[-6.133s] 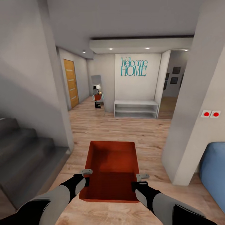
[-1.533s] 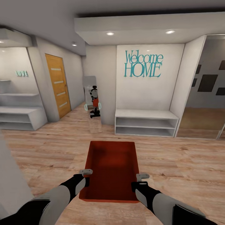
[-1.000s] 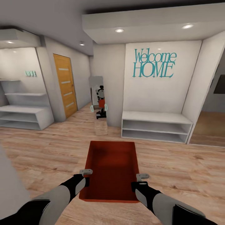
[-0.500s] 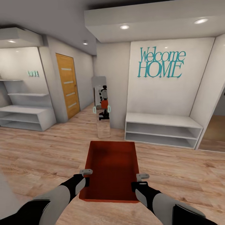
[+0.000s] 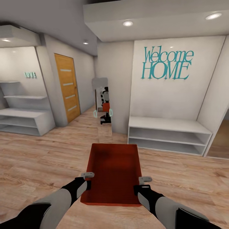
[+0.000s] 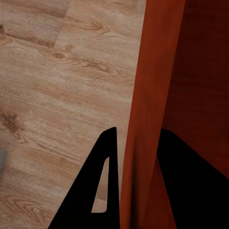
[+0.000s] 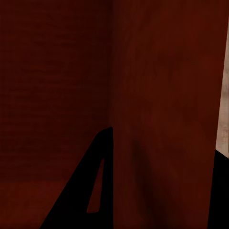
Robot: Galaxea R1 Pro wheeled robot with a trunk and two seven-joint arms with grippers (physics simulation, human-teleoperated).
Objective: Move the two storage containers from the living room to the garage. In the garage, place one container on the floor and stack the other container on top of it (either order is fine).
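Orange-red container (image 5: pixel 113 171) between both hands

Entry hall with pale walls and a light wood plank floor (image 5: pixel 41 159).

Teal "Welcome HOME" lettering (image 5: pixel 167 63) hangs on the white wall above a low white open shelf unit (image 5: pixel 168 135). Beside it a narrow mirror (image 5: pixel 102 108) leans on the wall corner. Further left stands an orange wooden door (image 5: pixel 67 87), then white stepped shelves (image 5: pixel 22 116) under a small teal "LOVE" sign (image 5: pixel 30 75). Recessed ceiling lights (image 5: pixel 128 23) glow overhead.
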